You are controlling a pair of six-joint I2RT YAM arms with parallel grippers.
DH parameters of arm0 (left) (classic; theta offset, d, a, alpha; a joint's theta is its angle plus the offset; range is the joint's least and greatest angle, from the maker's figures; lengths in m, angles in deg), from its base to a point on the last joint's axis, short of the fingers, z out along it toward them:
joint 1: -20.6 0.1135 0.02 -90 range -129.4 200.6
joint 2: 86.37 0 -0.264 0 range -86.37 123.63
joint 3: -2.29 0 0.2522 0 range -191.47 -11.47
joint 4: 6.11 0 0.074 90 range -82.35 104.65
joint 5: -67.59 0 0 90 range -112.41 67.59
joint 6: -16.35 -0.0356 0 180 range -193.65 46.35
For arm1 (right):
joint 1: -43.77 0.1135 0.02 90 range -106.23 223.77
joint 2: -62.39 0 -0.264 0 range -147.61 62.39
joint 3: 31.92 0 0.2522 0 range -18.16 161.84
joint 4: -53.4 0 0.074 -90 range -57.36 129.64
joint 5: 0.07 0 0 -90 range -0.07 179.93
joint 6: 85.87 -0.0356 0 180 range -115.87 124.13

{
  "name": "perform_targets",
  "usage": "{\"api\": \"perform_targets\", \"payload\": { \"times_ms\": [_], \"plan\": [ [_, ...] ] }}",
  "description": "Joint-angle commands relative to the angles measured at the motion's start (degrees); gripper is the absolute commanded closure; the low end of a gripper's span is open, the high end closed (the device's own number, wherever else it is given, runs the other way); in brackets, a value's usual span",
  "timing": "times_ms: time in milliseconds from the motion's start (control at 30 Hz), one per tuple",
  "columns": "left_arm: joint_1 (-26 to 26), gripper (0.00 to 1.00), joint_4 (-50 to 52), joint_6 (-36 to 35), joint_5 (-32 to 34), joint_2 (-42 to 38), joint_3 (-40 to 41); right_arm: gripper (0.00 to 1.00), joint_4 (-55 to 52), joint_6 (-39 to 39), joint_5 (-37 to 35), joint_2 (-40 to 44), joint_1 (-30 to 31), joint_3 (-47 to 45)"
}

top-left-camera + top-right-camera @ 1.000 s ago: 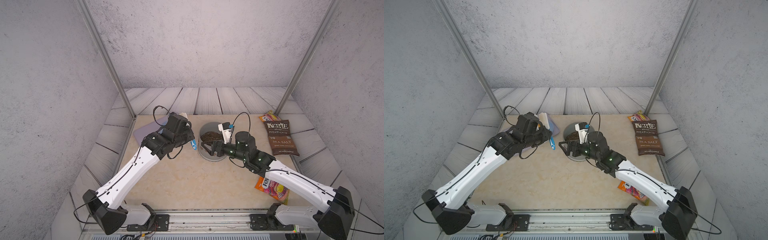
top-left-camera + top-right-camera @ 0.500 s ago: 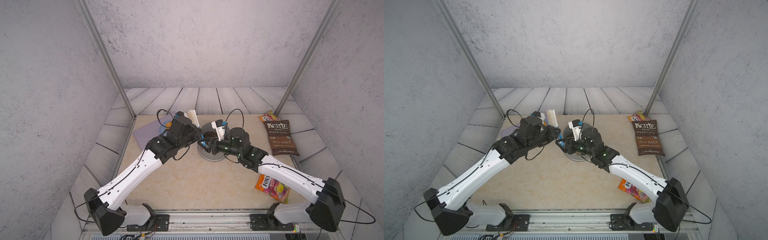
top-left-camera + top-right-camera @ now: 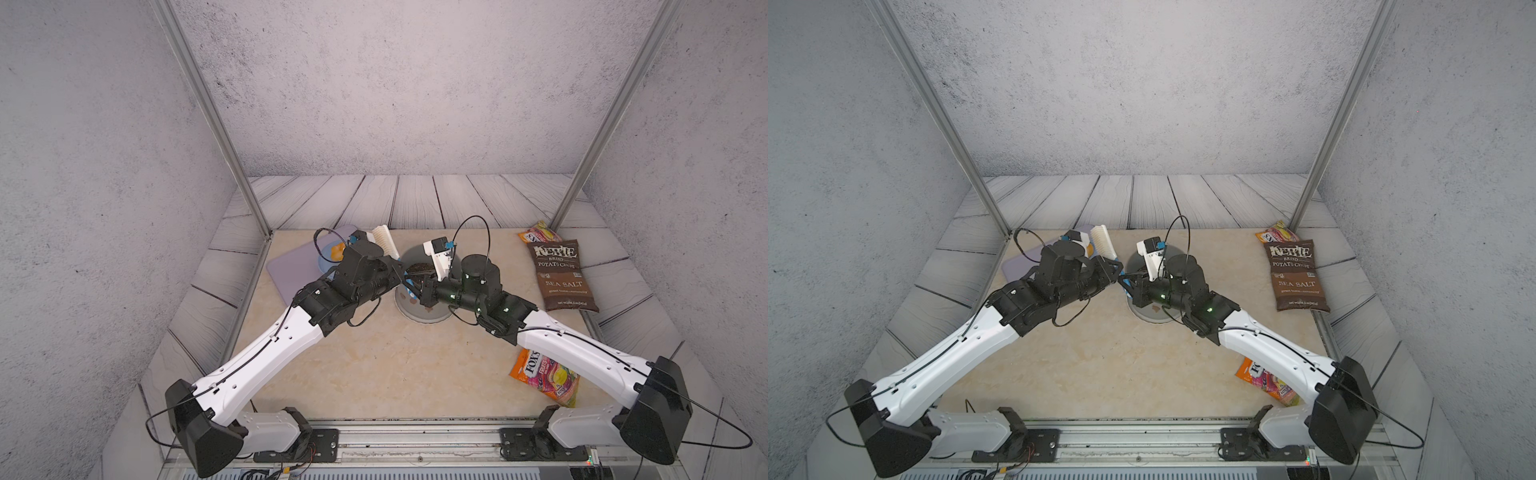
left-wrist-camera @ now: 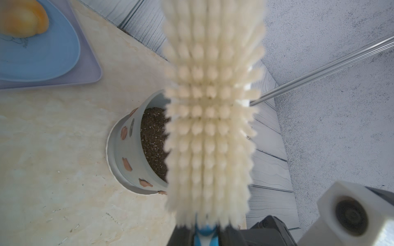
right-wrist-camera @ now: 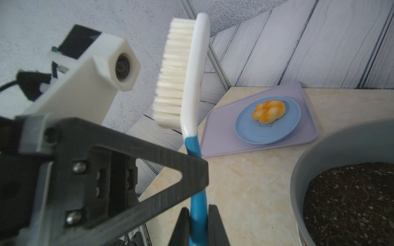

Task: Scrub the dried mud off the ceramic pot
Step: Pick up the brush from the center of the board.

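near the ceramic pot (image 5: pixel 332 144), right tool (image 5: pixel 198 213) clamps brush (image 5: pixel 195 74).

In the left wrist view a blurred brush (image 4: pixel 210 127) hides half the ceramic pot (image 4: pixel 128 149).

Top views overlook the whole table (image 3: pixel 374 365); close wrist views share brush (image 4: pixel 210 127) and ceramic pot (image 4: pixel 128 149).

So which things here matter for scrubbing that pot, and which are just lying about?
Needed: grey ceramic pot; brown blotches of dried mud; white-bristled, blue-handled brush.
Lying about: brown Kettle crisp bag; yellow-red packet; orange sweets packet; lilac tray; round blue plate; golden knotted roll.
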Motion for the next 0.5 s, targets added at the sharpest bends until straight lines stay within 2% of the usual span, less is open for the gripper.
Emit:
{"api": "perform_targets", "payload": {
  "times_ms": [0,67,167,267,467],
  "plan": [
    [-0.2,0.60,-3.2,0.6,-0.8,-2.5,0.2,1.00,-2.7,4.6,-2.0,1.6,0.2,1.5],
    [-0.2,0.50,-2.7,0.7,0.0,-3.4,0.3,1.00,-5.2,8.5,-4.5,2.3,0.2,2.1],
    [0.1,0.29,-1.9,0.8,0.4,-5.3,0.2,1.00,-9.3,15.7,-8.7,2.9,0.2,2.9],
    [0.6,0.13,2.6,1.1,0.8,-6.3,-2.4,1.00,-11.3,23.9,-12.1,3.4,0.3,3.2],
    [2.9,0.04,14.4,1.7,3.8,-3.9,-10.9,1.00,-12.2,37.9,-16.5,4.5,0.3,3.2]
  ]
}}
